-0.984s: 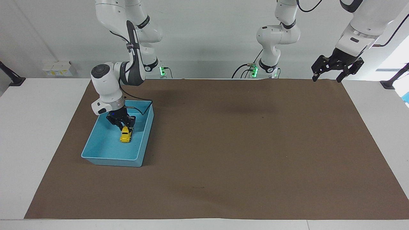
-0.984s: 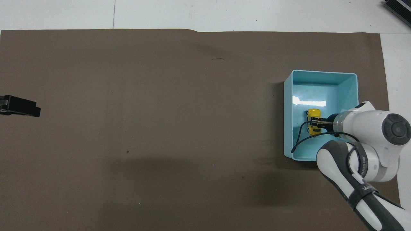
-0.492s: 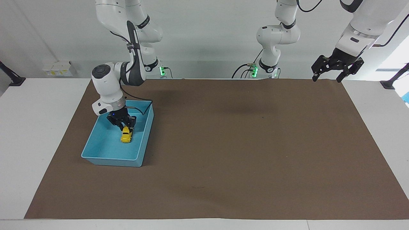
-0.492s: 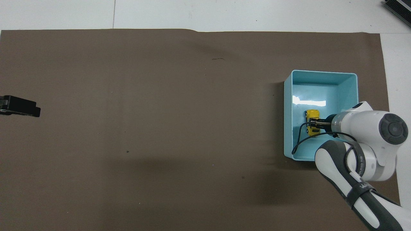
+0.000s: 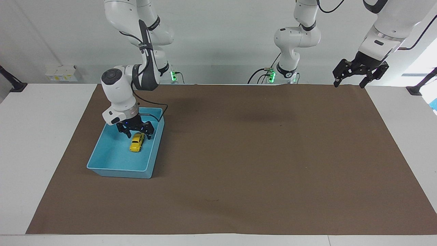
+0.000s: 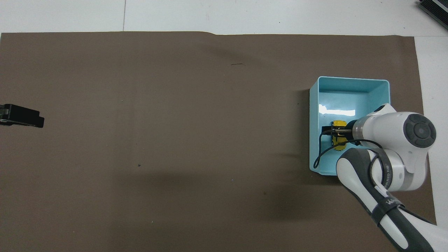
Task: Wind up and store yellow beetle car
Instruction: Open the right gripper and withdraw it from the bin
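Note:
The yellow beetle car (image 5: 137,142) lies on the floor of a light blue bin (image 5: 102,150) at the right arm's end of the table. My right gripper (image 5: 139,134) hangs just above the car with its fingers spread wide and nothing between them. In the overhead view the right gripper (image 6: 332,131) covers the middle of the car (image 6: 338,145), and yellow shows on either side of it inside the bin (image 6: 350,79). My left gripper (image 5: 349,84) waits open and empty, raised over the table's edge at the left arm's end.
A brown mat (image 5: 259,153) covers most of the table, with white table top around it. Only a dark tip of the left gripper (image 6: 24,117) shows in the overhead view. A black cable loops from the right wrist over the bin's rim.
The right gripper has opened and lifted a little, letting go of the car, which stays on the bin floor. The left arm has not moved.

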Robot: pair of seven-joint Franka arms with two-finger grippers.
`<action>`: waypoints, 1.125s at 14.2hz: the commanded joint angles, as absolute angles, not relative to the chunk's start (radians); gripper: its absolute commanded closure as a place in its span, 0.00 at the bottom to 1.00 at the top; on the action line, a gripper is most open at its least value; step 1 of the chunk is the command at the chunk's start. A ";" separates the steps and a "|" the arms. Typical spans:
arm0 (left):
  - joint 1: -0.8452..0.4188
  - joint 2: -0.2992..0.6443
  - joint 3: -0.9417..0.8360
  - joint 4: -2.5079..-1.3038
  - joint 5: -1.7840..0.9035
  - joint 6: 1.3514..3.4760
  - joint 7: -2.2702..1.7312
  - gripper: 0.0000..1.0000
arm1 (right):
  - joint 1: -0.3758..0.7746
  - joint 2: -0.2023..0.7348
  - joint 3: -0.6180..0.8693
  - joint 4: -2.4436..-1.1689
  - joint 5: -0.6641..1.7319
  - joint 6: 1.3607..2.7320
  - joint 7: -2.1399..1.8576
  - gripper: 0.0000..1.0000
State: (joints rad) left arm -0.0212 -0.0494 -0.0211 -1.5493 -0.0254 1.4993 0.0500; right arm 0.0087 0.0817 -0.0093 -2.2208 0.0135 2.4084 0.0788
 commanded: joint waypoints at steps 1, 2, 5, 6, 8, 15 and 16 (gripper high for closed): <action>-0.020 -0.051 -0.020 -1.537 -0.031 1.480 0.043 0.00 | -0.014 0.087 -0.008 -2.125 0.034 2.297 0.009 0.00; -0.018 -0.051 -0.020 -1.537 -0.031 1.480 0.041 0.00 | -0.024 0.086 -0.008 -2.091 0.032 2.252 0.003 0.00; -0.020 -0.051 -0.020 -1.537 -0.031 1.480 0.043 0.00 | -0.032 0.087 -0.009 -2.010 0.032 2.166 -0.052 0.00; -0.018 -0.051 -0.020 -1.537 -0.031 1.480 0.043 0.00 | -0.035 0.087 -0.009 -1.982 0.032 2.128 -0.057 0.00; -0.020 -0.051 -0.020 -1.537 -0.031 1.480 0.043 0.00 | -0.046 0.087 -0.009 -1.927 0.023 2.060 -0.054 0.00; -0.020 -0.052 -0.020 -1.537 -0.031 1.480 0.043 0.00 | -0.032 0.020 0.000 -1.804 0.025 1.837 0.084 0.00; -0.020 -0.051 -0.020 -1.537 -0.031 1.480 0.043 0.00 | -0.031 0.021 0.003 -1.771 0.023 1.794 0.095 0.00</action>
